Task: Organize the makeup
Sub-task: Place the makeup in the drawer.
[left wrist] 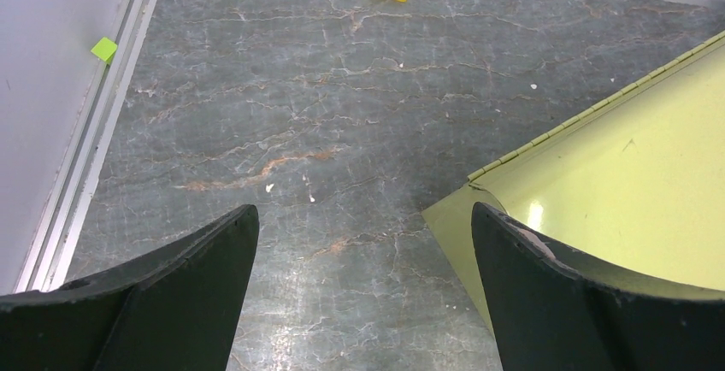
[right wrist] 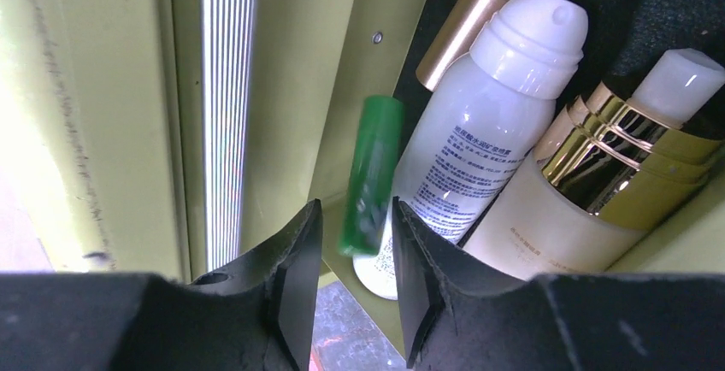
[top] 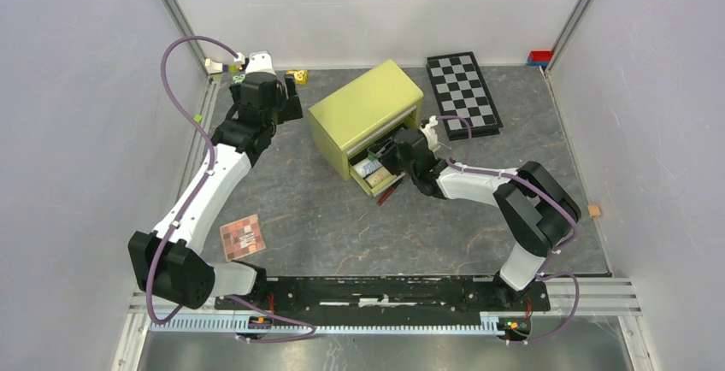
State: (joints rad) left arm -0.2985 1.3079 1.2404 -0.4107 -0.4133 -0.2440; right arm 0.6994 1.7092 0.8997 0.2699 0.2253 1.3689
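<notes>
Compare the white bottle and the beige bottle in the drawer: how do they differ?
The white bottle is white throughout, stepped cap included; the beige bottle wears shiny gold bands at its neck. The white bottle carries dense print; the beige bottle shows only faint lettering. Both lie side by side in the drawer, tops pointing the same way.

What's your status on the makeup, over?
Left gripper open, empty, beside the yellow-green box. Right gripper parted around a slim green tube at the open drawer, grip looks loose. Square pink-brown palette unsorted. Nothing blocking.
</notes>
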